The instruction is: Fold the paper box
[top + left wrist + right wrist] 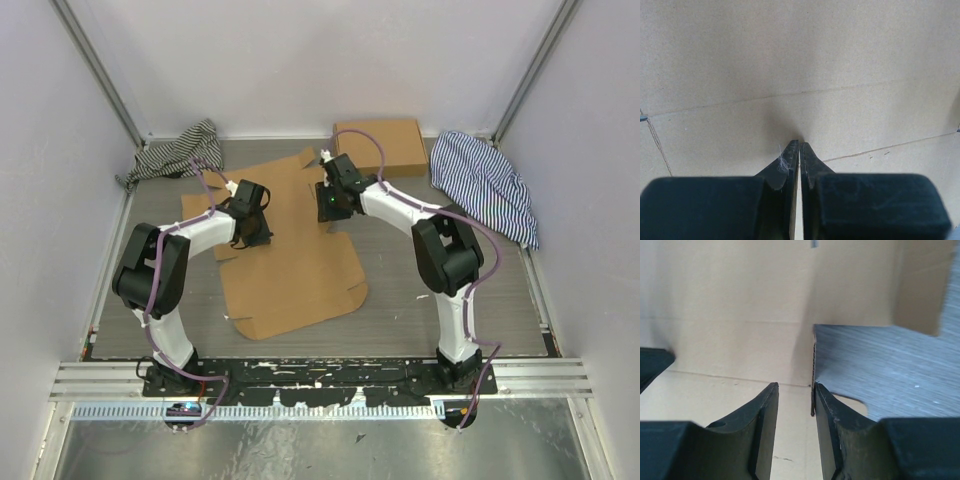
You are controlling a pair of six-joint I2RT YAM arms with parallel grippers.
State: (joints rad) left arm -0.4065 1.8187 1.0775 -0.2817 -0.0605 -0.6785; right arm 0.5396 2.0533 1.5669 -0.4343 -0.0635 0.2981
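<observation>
Lying mostly flat mid grey table (420, 300), the plain brown die-cut cardboard paper box (290, 270) looks barely started, left gripper (799, 145) pinched together pressing its panel, right gripper (794, 390) jaws apart straddling an upturned edge, and the flat brown cardboard box (385, 145) behind is closed, contents hidden.

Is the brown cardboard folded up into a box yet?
Not yet. The paper box lies spread out, mostly flat, on the table.

i see my left arm (190, 235) bent inward, the left gripper (799, 145) pointing down, its fingertips pressed together. my right arm (410, 215) reaches inward too, the right gripper (795, 387) with a narrow gap between its fingers.
</observation>
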